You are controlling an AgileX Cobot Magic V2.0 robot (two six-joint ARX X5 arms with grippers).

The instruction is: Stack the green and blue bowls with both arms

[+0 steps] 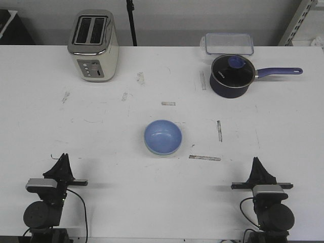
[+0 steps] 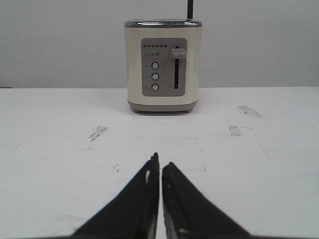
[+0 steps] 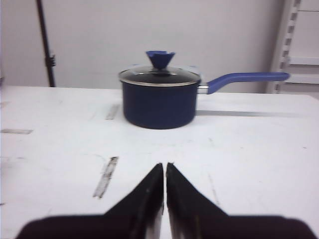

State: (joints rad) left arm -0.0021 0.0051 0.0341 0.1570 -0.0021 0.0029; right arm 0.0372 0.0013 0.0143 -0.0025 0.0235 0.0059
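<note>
Already the blue bowl (image 1: 163,135) sits nested in the green bowl (image 1: 161,152) mid-table; both look light, rigid, slick, best pinched at the rim. Left gripper (image 2: 160,165) and right gripper (image 3: 165,171) sit pinched together, empty, well apart from them.

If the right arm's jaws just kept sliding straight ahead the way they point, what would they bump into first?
Most likely the navy saucepan: the right gripper, jaws shut, aims straight at it over bare table. The blue bowl sits off to the side.

The left hand (image 2: 160,167), fingertips pressed together, points across the white table (image 2: 259,164) at a cream toaster (image 2: 163,64).
</note>
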